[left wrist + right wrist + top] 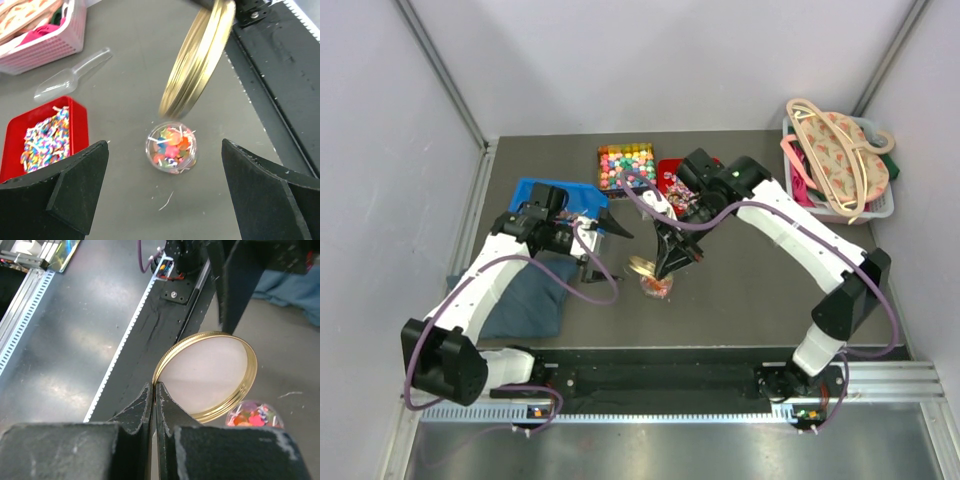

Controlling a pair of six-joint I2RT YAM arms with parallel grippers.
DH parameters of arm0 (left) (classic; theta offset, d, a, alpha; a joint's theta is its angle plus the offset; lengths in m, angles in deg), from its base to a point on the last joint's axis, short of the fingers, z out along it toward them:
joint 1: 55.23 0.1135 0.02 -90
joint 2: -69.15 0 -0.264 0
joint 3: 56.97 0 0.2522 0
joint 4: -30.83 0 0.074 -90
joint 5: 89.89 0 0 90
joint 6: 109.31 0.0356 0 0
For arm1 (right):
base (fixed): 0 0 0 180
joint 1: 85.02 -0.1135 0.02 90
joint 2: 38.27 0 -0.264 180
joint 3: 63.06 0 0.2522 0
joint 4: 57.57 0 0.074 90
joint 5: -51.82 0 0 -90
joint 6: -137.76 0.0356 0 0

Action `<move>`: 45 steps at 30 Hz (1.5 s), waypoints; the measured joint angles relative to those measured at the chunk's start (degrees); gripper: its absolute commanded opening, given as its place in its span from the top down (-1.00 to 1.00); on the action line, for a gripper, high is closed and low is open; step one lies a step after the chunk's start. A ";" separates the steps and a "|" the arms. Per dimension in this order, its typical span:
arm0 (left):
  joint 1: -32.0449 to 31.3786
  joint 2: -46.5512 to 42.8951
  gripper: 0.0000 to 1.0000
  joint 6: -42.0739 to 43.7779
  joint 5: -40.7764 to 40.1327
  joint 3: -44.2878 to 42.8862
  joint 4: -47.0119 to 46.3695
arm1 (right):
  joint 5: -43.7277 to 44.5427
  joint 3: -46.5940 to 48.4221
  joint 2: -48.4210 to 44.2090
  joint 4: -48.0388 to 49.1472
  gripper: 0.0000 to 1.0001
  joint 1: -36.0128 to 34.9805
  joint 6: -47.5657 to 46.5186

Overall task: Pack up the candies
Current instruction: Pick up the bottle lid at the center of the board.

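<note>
Left fingers [65, 195] spread; candies [172, 145] in jar [150, 156] beyond.

Bright even light, soft shadows

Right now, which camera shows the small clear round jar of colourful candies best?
The left wrist view: the small clear round jar sits whole and unobstructed, with the candies visible inside. The right wrist view catches only part of it, behind the gold metal lid. The top view shows it tiny.
</note>
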 measured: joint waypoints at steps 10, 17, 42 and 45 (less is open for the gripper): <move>-3.15 2.34 -0.50 2.91 0.42 -2.71 4.55 | -2.40 5.11 7.26 -0.04 1.00 0.00 -3.52; -4.42 3.30 -0.09 5.70 1.33 -4.92 8.39 | -3.17 6.51 8.96 -0.22 1.00 0.04 -4.94; -6.36 3.78 0.56 8.04 0.09 -5.46 10.78 | -5.40 8.76 9.81 -1.27 1.00 2.34 -5.33; -6.40 3.78 0.68 7.80 0.07 -5.53 10.71 | -5.51 8.76 9.81 -1.42 0.75 2.36 -5.11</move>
